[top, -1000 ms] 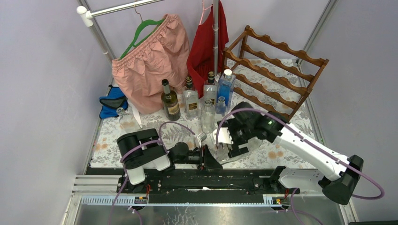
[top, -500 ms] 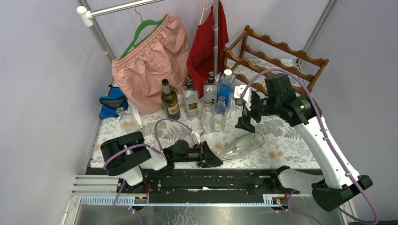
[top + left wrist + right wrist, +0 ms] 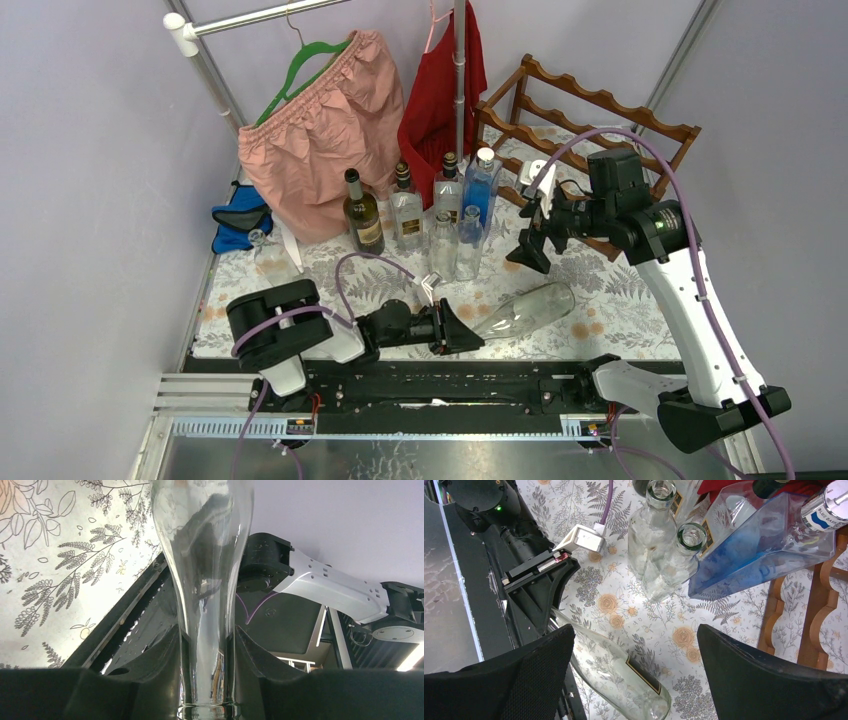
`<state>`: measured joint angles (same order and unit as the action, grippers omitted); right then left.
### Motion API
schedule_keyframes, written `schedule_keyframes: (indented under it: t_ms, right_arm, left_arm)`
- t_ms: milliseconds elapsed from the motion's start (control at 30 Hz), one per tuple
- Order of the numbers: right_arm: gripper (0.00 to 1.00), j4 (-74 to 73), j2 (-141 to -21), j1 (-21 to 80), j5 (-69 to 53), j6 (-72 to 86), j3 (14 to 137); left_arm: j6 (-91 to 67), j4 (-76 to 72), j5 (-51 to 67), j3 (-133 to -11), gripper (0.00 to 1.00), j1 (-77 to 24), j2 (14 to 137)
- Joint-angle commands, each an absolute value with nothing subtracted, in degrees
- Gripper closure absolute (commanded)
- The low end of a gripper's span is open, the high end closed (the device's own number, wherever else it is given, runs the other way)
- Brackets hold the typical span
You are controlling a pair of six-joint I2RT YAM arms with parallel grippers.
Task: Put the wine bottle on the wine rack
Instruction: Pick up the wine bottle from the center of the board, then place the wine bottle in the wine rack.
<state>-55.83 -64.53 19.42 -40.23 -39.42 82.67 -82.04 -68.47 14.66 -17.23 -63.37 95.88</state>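
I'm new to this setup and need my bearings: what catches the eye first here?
A clear wine bottle lies on its side at the front of the table, neck clamped in the left gripper. The right gripper hangs open before the wooden wine rack, far right.

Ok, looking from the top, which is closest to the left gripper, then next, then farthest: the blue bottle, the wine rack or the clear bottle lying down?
1. clear lying bottle: its neck is in the left gripper.
2. blue bottle: standing mid-table, behind.
3. wine rack: far right corner.
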Motion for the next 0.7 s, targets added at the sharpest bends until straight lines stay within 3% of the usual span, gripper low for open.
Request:
schedule_keyframes:
  t_ms: [0, 667]
  right_arm:
    - [0.0, -53.72, -63.69, 18.51, -42.6, -36.84, 83.91]
    - [0.0, -54.43, -64.14, 15.15, -42.13, -34.49, 84.33]
  left_arm:
    - [-81.83, -90.94, 10.07, -21.77, 1.0, -64.48, 93.64]
    - [-81.55, -91.49, -6.34, -23.55, 1.0, -69.19, 94.13]
